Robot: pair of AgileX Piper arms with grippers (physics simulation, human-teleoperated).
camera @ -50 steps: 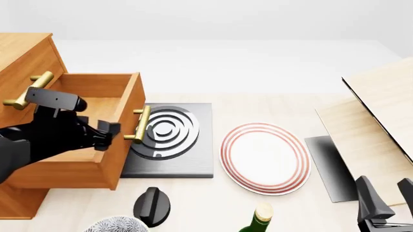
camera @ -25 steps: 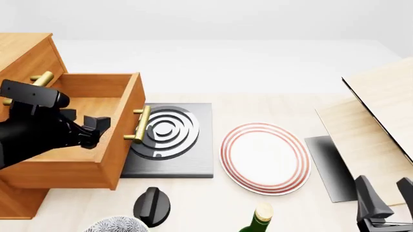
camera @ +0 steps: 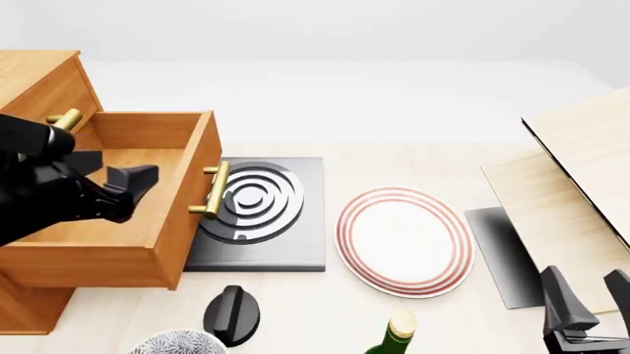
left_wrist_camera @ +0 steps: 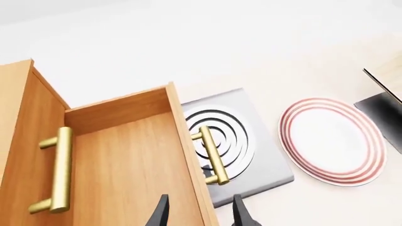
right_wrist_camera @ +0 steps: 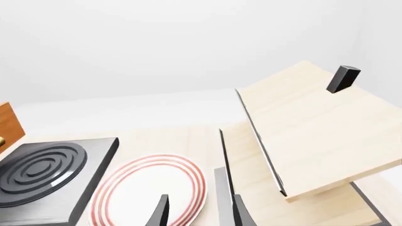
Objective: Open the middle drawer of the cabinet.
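Middle drawer, an orange-brown wooden box with 1 brass bar handle on its front, stands pulled well out of the tall orange-brown wooden cabinet at the left of the front view. Its open top shows a bare wooden floor inside, and its front overhangs the left edge of a dark square slab with raised concentric rings. Above it, at the upper left of the frame, the uppermost drawer's brass handle shows against the cabinet face.

The left claw, black, hangs over the open drawer at the left of the frame, apart from the brass handle; in its wrist view its 2 fingertips stand a moderate gap apart with nothing between them, one on each side of the drawer's front board.

The right claw sits at the lower right corner of the front view, its fingers spread and holding nothing.

On the pale bench, a white round plate with red rings lies right of the slab. Pale wooden slanted boards fill the right side. Along the lower edge are a black knob-like object, the top of a green bottle with a gold cap, and the rim of a patterned bowl.
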